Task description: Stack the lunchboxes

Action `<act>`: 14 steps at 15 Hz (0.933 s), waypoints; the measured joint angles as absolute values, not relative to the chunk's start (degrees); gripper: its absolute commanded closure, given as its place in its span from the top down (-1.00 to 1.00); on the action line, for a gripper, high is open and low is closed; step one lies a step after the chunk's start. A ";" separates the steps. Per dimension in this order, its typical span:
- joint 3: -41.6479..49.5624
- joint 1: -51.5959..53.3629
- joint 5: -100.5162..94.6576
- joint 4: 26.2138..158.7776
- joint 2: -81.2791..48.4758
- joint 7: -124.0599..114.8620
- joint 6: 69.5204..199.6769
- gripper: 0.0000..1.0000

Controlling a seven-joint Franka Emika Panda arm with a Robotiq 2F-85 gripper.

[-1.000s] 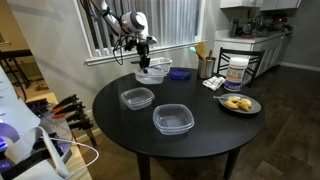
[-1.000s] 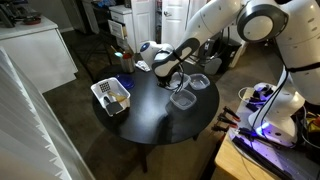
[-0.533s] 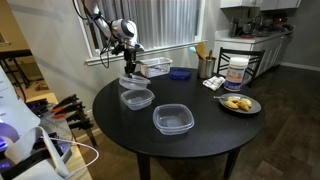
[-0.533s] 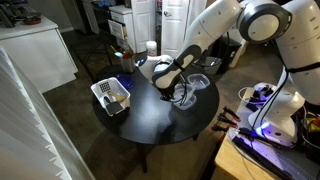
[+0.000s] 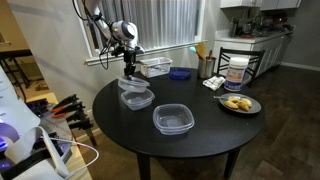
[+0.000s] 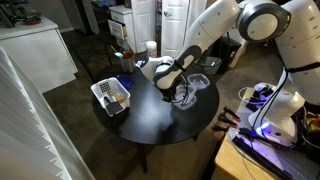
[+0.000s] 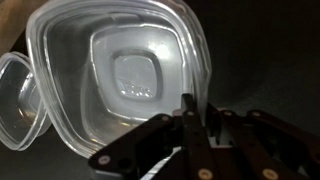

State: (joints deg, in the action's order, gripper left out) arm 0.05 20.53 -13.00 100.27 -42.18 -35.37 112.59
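Note:
My gripper [image 5: 128,74] is shut on the rim of a clear lunchbox [image 5: 131,86] and holds it just above a second clear lunchbox [image 5: 139,100] on the black round table [image 5: 120,125]. A third clear lunchbox [image 5: 173,120] sits apart, nearer the table's front. In the wrist view the held lunchbox [image 7: 120,75] fills the frame, its rim pinched between the fingers [image 7: 190,112]; another lunchbox [image 7: 14,95] shows at the left edge. In an exterior view the gripper [image 6: 172,88] is over the lunchboxes [image 6: 188,96].
A white slatted basket [image 5: 155,66] and a small blue bowl [image 5: 180,72] stand at the back of the table. A plate with food [image 5: 239,104] and jars [image 5: 236,70] are at the far side. The basket also shows in an exterior view [image 6: 112,96].
My gripper has carried the lunchbox from beside the white basket across to above the other lunchbox, and has dropped slightly lower in the last half second.

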 measured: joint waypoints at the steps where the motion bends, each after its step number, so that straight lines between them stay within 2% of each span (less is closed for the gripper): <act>1: 0.19 19.89 -13.00 100.39 -42.24 -34.90 113.38 -0.97; 3: 0.37 18.46 -13.00 100.73 -42.41 -33.62 115.55 -0.97; 4: 0.41 17.76 -13.00 100.93 -42.51 -32.81 116.69 -0.39; 6: 0.46 16.74 -13.00 101.22 -42.77 -31.07 118.57 -0.26; 14: 0.64 16.63 -13.04 101.45 -43.39 -26.93 121.57 0.75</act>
